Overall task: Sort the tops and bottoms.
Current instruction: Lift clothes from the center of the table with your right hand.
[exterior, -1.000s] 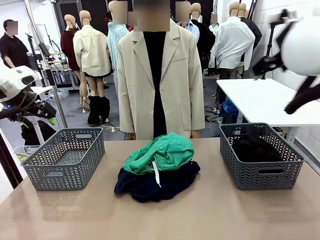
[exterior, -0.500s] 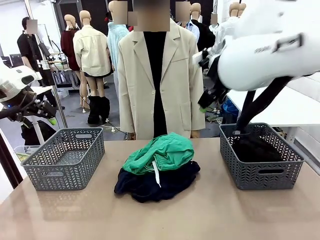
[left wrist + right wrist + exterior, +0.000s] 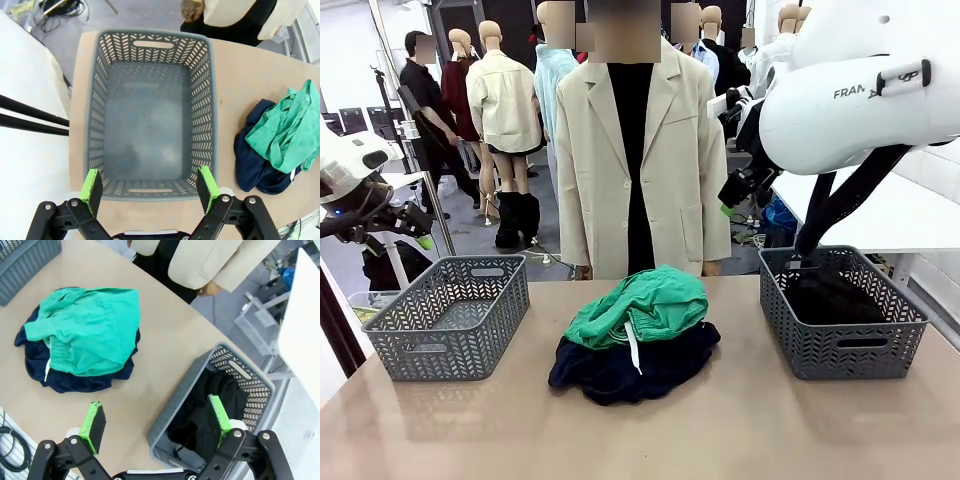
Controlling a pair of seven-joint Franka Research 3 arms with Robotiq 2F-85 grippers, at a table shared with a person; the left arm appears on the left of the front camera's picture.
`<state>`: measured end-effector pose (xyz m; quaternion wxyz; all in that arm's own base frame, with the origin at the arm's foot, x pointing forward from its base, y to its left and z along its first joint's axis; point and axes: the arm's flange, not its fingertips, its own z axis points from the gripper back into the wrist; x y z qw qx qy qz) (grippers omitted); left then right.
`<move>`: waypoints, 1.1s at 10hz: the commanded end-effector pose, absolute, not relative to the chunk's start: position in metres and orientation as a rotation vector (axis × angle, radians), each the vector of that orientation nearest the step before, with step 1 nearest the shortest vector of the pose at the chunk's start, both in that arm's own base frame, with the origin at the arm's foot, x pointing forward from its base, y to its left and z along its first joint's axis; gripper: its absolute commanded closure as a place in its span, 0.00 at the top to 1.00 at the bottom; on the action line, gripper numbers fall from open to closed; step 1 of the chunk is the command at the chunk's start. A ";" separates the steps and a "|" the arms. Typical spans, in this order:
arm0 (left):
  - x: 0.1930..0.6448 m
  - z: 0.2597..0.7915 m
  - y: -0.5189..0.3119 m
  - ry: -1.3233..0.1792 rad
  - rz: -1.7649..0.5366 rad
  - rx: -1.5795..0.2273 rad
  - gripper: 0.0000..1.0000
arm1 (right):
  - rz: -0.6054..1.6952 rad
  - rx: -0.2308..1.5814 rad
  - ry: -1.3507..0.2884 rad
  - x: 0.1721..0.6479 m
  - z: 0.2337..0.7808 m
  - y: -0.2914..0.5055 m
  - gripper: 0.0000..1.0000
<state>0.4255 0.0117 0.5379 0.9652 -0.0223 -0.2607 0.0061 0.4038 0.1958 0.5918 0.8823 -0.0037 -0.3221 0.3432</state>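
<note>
A bright green garment (image 3: 650,303) with a white drawstring lies on top of a dark navy garment (image 3: 635,368) at the table's middle. A black garment (image 3: 828,296) lies inside the right grey basket (image 3: 845,350). My left gripper (image 3: 149,186) hangs open high above the near end of the left grey basket (image 3: 202,100), holding nothing. My right gripper (image 3: 156,421) is open too, high over the table between the green garment (image 3: 90,330) and the right basket (image 3: 240,371), where the black garment (image 3: 210,412) shows. The right arm (image 3: 860,100) reaches in over that basket.
A person in a beige blazer (image 3: 640,160) stands at the far edge, behind the pile. The left basket (image 3: 450,330) holds nothing. A white table (image 3: 850,195) stands behind at the right. Bare tabletop lies in front of the pile and between the baskets.
My right arm has swung in from the far right to above the right basket. The left arm, the garments and the baskets have not moved.
</note>
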 end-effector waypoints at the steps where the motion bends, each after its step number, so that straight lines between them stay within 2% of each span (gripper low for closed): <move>1: 0.425 0.540 0.010 -0.519 0.025 -0.028 0.97 | 0.717 -0.007 -0.663 0.406 0.588 0.198 1.00; 5: 0.425 0.540 0.010 -0.519 0.025 -0.028 0.97 | 0.960 0.068 -0.357 0.470 0.515 0.264 1.00; 7: 0.425 0.540 0.010 -0.519 0.025 -0.028 0.97 | 1.054 0.111 -0.159 0.491 0.458 0.291 1.00; 9: 0.425 0.540 0.010 -0.519 0.025 -0.028 0.97 | 1.085 0.107 -0.126 0.494 0.417 0.307 1.00; 11: 0.425 0.540 0.010 -0.519 0.025 -0.028 0.97 | 1.142 0.108 -0.178 0.494 0.406 0.310 1.00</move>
